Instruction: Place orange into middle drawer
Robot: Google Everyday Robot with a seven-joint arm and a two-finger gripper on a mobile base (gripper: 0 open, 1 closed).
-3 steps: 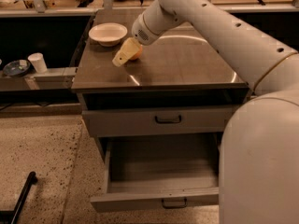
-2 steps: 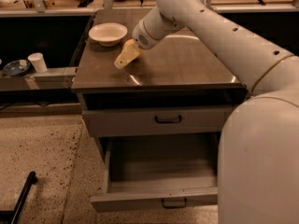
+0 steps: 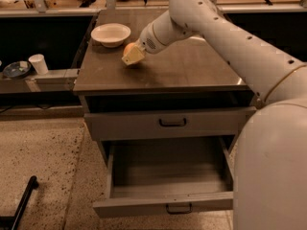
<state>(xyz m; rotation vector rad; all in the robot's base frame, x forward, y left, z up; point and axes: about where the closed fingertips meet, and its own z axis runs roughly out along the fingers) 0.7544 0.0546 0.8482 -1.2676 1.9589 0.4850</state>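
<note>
End effector (image 3: 133, 55) sits against the round orange (image 3: 128, 47) on the bench (image 3: 192, 71), five o'clock of the white bowl (image 3: 111, 34); its grip cannot be told. The middle drawer (image 3: 163, 206) stands open.

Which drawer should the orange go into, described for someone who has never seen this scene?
Start at the brown-topped cabinet in mid view, where the gripper rests at the orange near the white bowl. Its front shows two grey drawers with dark bar handles. The middle drawer is the lower one, pulled wide open, while the upper drawer is shut.
</note>
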